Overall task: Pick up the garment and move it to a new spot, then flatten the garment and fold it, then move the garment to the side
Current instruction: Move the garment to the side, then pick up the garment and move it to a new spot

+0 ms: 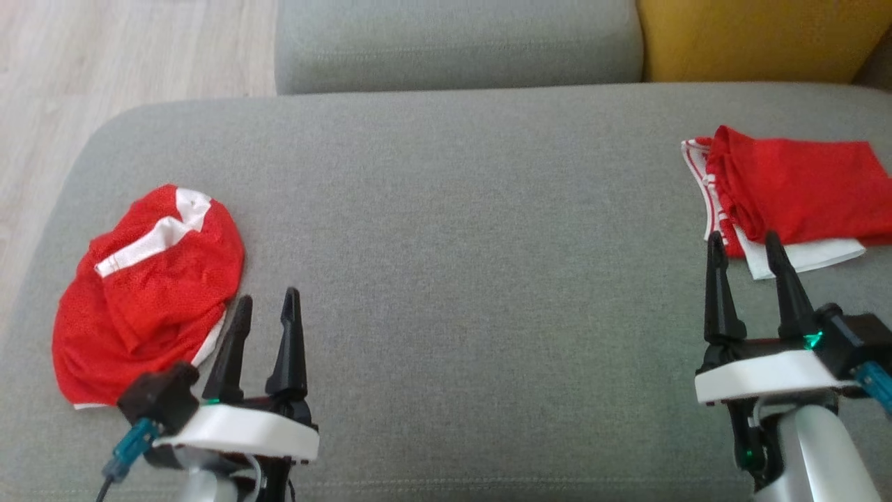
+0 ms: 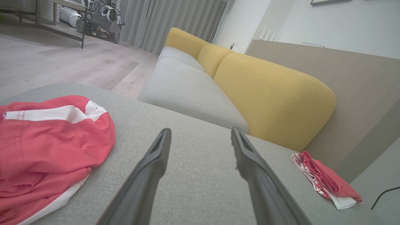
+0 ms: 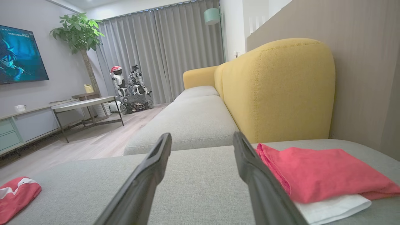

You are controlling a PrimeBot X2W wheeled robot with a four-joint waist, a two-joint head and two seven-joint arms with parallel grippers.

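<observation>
Lying crumpled at the eight o'clock edge of the broad grey fabric seat cushion, the red mesh garment with white bands has no gripper on it. The left gripper sits just beside the garment, at its four o'clock, fingers spread wide and empty over bare cushion. The right gripper, at the cushion's four o'clock, also has its fingers spread and holds nothing. Its tips reach the near edge of a folded red cloth pile with white trim at three o'clock; contact cannot be confirmed. A mustard-yellow upholstered back cushion stands at one o'clock.
</observation>
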